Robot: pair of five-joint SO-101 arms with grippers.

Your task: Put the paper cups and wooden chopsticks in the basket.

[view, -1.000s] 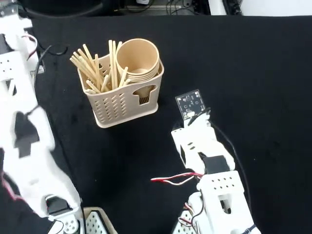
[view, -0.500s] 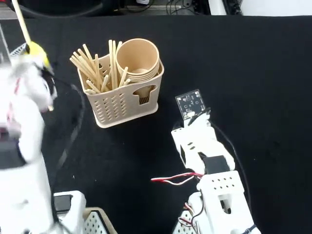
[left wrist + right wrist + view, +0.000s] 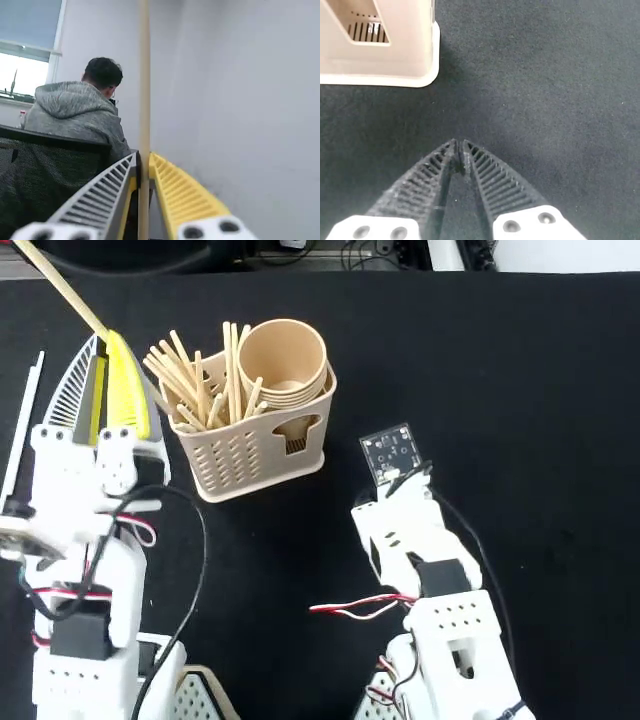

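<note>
A beige slotted basket (image 3: 255,445) stands at the back left of the black cloth. It holds several wooden chopsticks (image 3: 190,380) on its left side and stacked paper cups (image 3: 284,360) on its right. My left gripper (image 3: 103,340), with one white and one yellow finger, sits just left of the basket and is shut on one chopstick (image 3: 55,282) that slants away to the far left. In the left wrist view that chopstick (image 3: 144,90) runs straight out between the fingers of the left gripper (image 3: 143,156). My right gripper (image 3: 458,146) is shut and empty, low over the cloth near the basket's corner (image 3: 417,55).
The right arm (image 3: 420,560) lies in front of the basket, right of centre, with red and white wires (image 3: 355,607) at its side. The left arm's body (image 3: 80,540) fills the near left. Black cloth (image 3: 520,420) spreads to the right of the basket.
The left arm has swung up from the left edge, bringing the held chopstick beside the basket. The right arm has not moved.
</note>
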